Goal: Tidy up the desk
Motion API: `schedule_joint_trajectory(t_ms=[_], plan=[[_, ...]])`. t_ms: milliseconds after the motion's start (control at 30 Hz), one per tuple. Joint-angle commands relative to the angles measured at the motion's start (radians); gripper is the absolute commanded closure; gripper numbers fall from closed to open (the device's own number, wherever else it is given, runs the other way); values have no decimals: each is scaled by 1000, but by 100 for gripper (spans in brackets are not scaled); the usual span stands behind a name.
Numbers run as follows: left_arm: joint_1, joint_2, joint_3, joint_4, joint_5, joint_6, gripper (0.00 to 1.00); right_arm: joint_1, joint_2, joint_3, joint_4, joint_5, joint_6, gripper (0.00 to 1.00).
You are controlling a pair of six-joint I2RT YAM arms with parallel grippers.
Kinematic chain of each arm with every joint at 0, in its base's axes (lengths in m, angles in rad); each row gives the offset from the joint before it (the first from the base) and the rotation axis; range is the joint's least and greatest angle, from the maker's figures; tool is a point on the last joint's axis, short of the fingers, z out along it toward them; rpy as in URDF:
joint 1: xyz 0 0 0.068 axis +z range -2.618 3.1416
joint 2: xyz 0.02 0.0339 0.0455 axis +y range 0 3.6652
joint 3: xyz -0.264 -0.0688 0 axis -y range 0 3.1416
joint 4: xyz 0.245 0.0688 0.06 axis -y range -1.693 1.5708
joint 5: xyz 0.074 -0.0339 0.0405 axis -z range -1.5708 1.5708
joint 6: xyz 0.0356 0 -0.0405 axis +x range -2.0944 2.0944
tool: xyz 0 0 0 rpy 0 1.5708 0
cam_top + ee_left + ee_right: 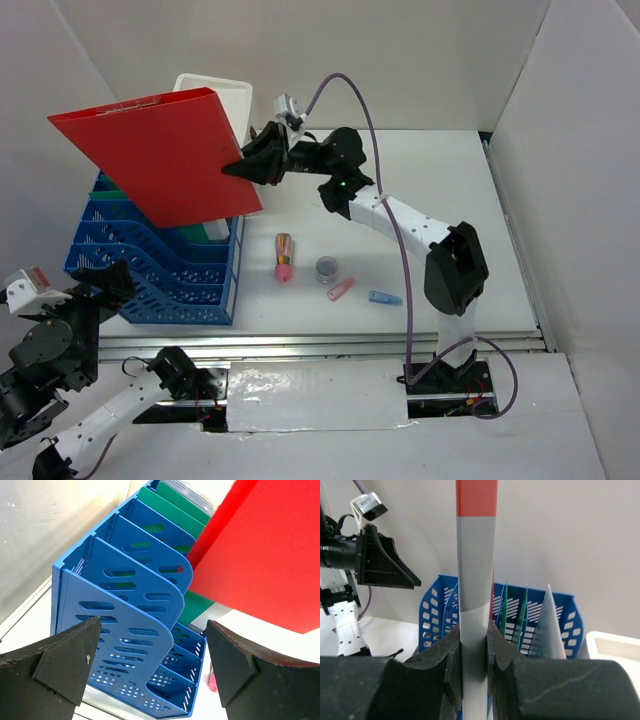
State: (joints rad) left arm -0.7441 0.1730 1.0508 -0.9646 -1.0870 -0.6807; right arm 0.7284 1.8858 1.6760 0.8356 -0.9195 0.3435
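My right gripper (240, 162) is shut on the edge of a red folder (155, 155) and holds it tilted above the blue file rack (160, 265) at the left of the white desk (450, 200). In the right wrist view the folder's spine (476, 605) stands upright between my fingers (475, 650), with the rack (540, 615) behind it. Green folders (165, 510) stand in the rack's far slots. My left gripper (150, 665) is open and empty, raised near the rack's front corner, with the red folder (270, 555) above it.
A white bin (225, 100) stands behind the rack. Small items lie mid-desk: a striped pink pen-like thing (284, 257), a small grey round cap (327, 267), a pink piece (340, 290) and a blue piece (384, 298). A silver rail (330, 345) runs along the front.
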Motion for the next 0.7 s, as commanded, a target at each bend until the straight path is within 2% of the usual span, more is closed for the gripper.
schedule_joint_trajectory(t_ms=[0,267,467,567,667], plan=[[0,-15,-6,36,-2,17,0,0,39,89,54,-18,71,100],[0,-18,-11,44,-1,26,0,25,121,126,181,28,155,100],[-1,-24,-15,53,9,36,1,65,153,100,292,134,161,100],[0,-24,-18,59,9,43,0,80,179,54,436,224,180,100],[-1,-26,-20,64,13,47,0,86,197,41,479,280,198,100]])
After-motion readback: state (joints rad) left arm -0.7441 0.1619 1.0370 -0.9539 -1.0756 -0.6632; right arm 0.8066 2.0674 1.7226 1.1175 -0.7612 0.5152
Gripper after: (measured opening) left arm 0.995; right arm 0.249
